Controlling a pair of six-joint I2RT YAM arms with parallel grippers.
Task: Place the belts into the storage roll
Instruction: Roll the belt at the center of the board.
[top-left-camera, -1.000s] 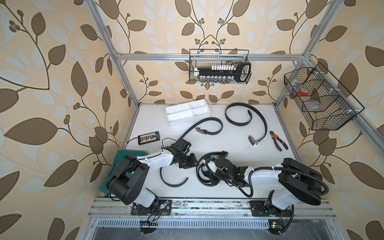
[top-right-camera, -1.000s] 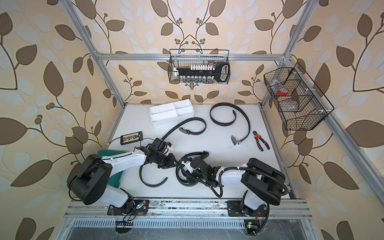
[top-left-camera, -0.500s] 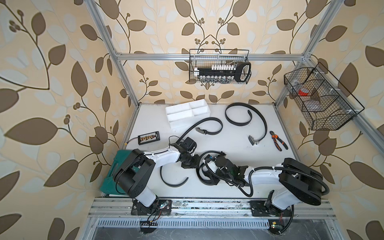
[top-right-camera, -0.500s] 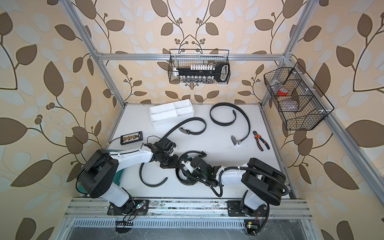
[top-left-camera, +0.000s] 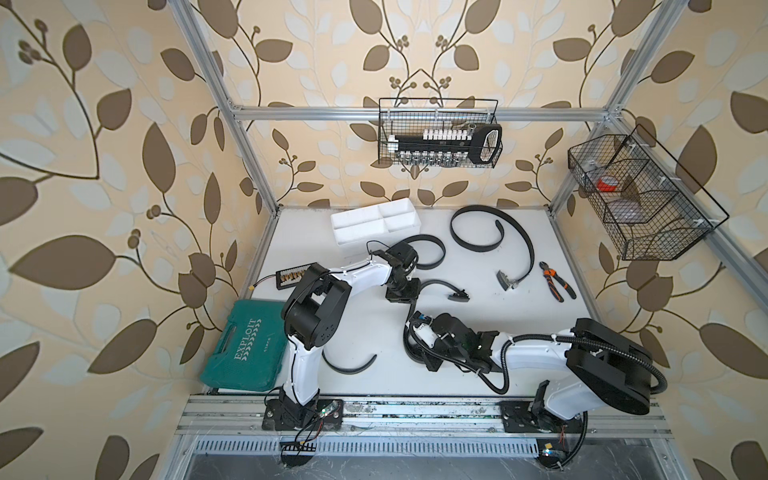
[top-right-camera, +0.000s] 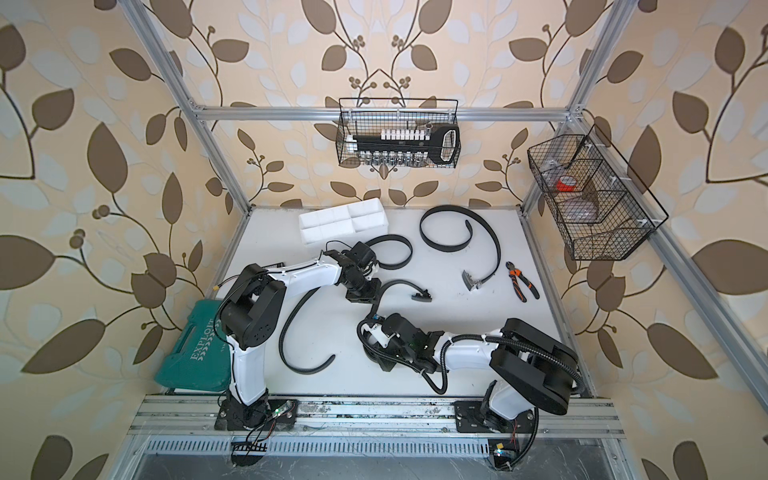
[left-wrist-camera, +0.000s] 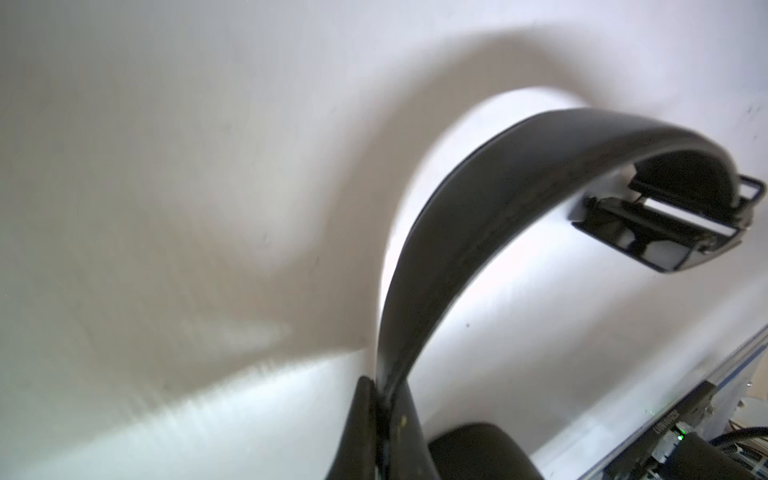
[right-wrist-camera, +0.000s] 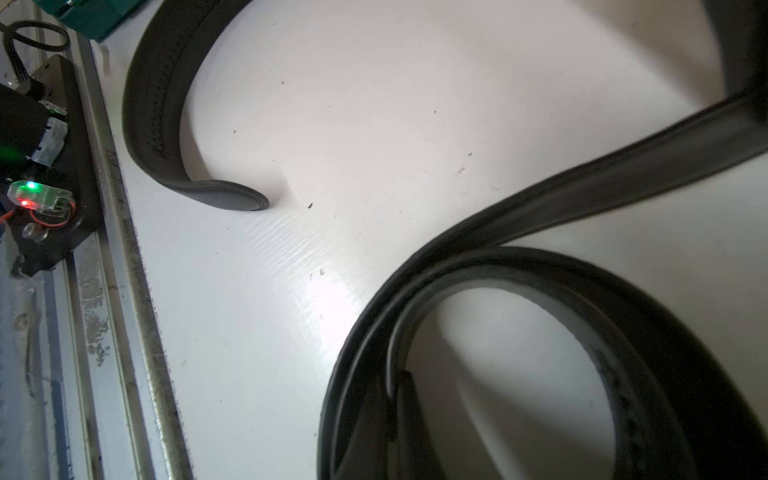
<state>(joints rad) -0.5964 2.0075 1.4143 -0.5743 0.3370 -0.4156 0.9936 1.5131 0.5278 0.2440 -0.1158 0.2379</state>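
The white storage roll (top-left-camera: 374, 222) (top-right-camera: 343, 220) stands at the back of the table with nothing in it. One belt (top-left-camera: 528, 245) curls at the back right, its buckle (top-left-camera: 505, 279) on the table. A second belt (top-right-camera: 286, 328) runs from the front under my left arm to a loop (top-left-camera: 438, 249) near the tray. My left gripper (top-left-camera: 401, 293) (left-wrist-camera: 380, 384) is shut on the third belt (left-wrist-camera: 478, 199), close to its buckle (top-left-camera: 459, 296). My right gripper (top-left-camera: 430, 361) (right-wrist-camera: 392, 386) is shut on the inner end of a coil (right-wrist-camera: 623, 316) of what looks like that same belt.
A green tool case (top-left-camera: 245, 353) lies at the front left and a small bit holder (top-left-camera: 291, 276) behind it. Orange-handled pliers (top-left-camera: 557, 280) lie at the right. Wire baskets hang on the back wall (top-left-camera: 440, 139) and right wall (top-left-camera: 640, 199). A metal rail (right-wrist-camera: 124, 249) borders the front.
My left gripper has moved right and a little back and has shut on the strap. The buckle end now lies out to its right. The right arm has stayed put.
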